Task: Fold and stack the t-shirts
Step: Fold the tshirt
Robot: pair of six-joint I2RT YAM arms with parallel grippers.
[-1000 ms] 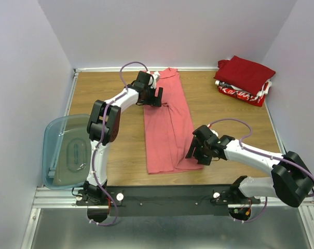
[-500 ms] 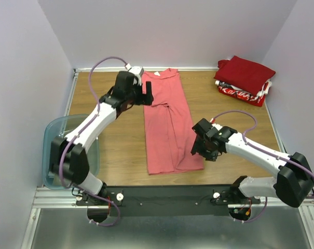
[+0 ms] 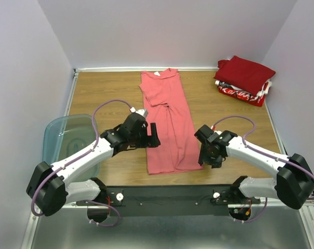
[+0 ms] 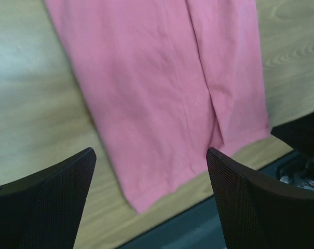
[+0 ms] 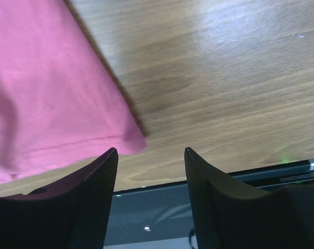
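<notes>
The salmon-pink t-shirt (image 3: 168, 124) lies folded into a long strip down the middle of the table, collar at the far end. My left gripper (image 3: 152, 136) is open and empty above the strip's left edge near its lower part; the left wrist view shows the shirt's hem (image 4: 167, 129) between the fingers. My right gripper (image 3: 206, 155) is open and empty just right of the strip's near right corner (image 5: 131, 137). The dark red shirt (image 3: 246, 73) sits folded on top of the red shirt with white print (image 3: 242, 94) at the far right.
A translucent blue-grey plastic bin (image 3: 68, 150) hangs over the table's left edge beside the left arm. The black rail (image 3: 167, 194) runs along the near table edge, right below the shirt's hem. Walls close in the far, left and right sides.
My left arm has swung from the shirt's collar at the far end down to the strip's lower left edge. My right gripper has shifted slightly toward the near right corner.
</notes>
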